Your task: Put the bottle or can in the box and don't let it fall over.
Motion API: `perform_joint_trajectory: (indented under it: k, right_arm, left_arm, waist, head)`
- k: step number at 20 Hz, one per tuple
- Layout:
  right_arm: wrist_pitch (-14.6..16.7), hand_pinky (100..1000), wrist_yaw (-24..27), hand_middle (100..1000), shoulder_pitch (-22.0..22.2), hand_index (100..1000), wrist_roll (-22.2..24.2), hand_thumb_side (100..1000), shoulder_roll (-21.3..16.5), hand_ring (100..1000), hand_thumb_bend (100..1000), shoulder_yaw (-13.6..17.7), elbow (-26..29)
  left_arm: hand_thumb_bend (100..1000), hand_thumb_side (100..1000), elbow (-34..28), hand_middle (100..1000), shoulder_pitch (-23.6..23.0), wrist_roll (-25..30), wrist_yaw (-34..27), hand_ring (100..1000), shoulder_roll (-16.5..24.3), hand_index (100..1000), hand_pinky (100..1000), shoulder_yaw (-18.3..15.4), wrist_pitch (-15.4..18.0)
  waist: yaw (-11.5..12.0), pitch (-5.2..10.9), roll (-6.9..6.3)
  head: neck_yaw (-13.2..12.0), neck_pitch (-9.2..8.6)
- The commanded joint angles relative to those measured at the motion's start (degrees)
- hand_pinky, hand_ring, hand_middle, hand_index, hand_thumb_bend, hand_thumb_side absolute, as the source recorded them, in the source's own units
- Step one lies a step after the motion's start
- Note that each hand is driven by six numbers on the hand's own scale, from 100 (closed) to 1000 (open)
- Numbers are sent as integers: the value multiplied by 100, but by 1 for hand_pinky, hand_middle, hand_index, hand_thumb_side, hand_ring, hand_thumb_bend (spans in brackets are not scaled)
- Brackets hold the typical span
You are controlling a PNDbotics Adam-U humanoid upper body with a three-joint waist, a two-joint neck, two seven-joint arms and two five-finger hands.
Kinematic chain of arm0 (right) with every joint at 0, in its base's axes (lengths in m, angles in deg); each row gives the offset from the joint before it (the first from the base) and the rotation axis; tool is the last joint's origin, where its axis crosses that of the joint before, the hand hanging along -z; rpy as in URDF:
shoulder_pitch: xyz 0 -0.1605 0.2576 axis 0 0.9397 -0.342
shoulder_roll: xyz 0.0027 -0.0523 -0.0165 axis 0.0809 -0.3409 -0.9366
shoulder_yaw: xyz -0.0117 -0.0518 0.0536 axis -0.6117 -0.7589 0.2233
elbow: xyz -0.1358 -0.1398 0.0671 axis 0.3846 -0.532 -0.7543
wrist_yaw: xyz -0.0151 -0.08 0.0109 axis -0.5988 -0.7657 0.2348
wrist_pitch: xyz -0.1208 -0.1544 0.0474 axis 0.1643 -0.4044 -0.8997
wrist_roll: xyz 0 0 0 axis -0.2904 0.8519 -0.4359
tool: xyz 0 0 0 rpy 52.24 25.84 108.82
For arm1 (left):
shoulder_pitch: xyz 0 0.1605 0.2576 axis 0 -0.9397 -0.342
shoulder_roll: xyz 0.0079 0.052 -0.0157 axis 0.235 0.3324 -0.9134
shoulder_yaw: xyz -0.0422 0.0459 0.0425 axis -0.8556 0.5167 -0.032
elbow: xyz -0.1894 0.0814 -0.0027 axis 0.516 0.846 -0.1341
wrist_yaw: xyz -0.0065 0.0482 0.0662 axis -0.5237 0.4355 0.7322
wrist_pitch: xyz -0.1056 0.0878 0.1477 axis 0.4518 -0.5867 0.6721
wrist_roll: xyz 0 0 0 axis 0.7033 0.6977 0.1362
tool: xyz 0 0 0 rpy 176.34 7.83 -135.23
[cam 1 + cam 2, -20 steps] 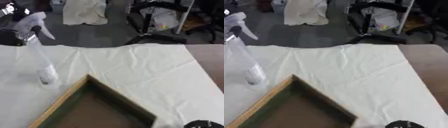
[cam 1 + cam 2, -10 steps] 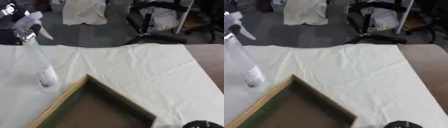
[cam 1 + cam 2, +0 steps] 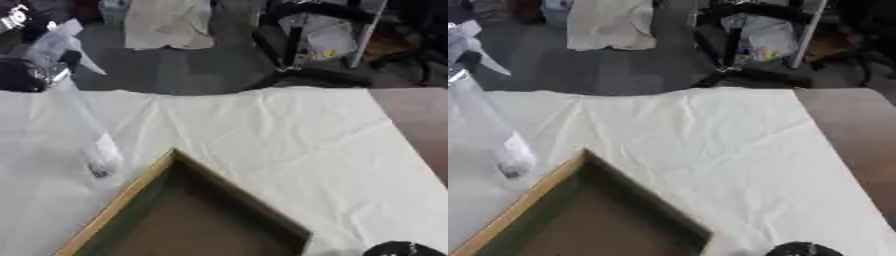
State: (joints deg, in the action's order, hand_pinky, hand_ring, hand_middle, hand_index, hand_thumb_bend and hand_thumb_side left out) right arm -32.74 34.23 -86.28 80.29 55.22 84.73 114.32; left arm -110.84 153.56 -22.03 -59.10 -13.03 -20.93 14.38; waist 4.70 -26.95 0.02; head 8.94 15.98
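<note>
On the far left of the cloth-covered table (image 3: pixel 262 130), a clear spray bottle (image 3: pixel 83 125) stands tilted, its base near the far corner of the box (image 3: pixel 188 220) but outside it, its white trigger head up at the left edge. The left hand (image 3: pixel 22 75) appears as a dark mass at the bottle's neck; it seems to grasp the neck, though whether the fingers curl round it cannot be told. The box, wood-rimmed with a brown floor, lies open and holds nothing visible in the near left of the scene. A dark rounded shape at the near right edge is probably the right hand (image 3: pixel 398 248); too little shows to tell the state of its fingers. Judged from this, the task is at an early stage: the bottle is taken up or about to be, and its base may be touching the cloth or just clear of it. Carrying it over the rim, setting it upright on the floor and releasing it remain to be done.
</note>
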Motion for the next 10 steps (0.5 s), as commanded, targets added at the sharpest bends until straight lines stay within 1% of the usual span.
perform_joint_trajectory:
  k: [1, 3, 10]
  right_arm:
    - [-35, 866, 18, 769, -5, 836, -1, 964, -56, 717, 100, 22, 134]
    - [-55, 867, 29, 769, -7, 836, -3, 967, -55, 717, 100, 24, 134]
    - [-143, 869, 23, 769, -12, 837, 0, 972, -46, 717, 100, 28, 134]
  left_arm:
    - [100, 127, -146, 292, 112, -102, 25, 225, 145, 438, 552, -44, 67]
    - [100, 100, -178, 286, 113, -144, 33, 218, 155, 431, 548, -34, 121]
    - [100, 100, -228, 259, 125, -183, 56, 185, 172, 400, 529, -19, 199]
  waist:
    - [2, 161, -13]
    - [12, 169, -19]
    - [45, 206, -43]
  head:
    - [25, -4]
    - [31, 8]
    - [51, 35]
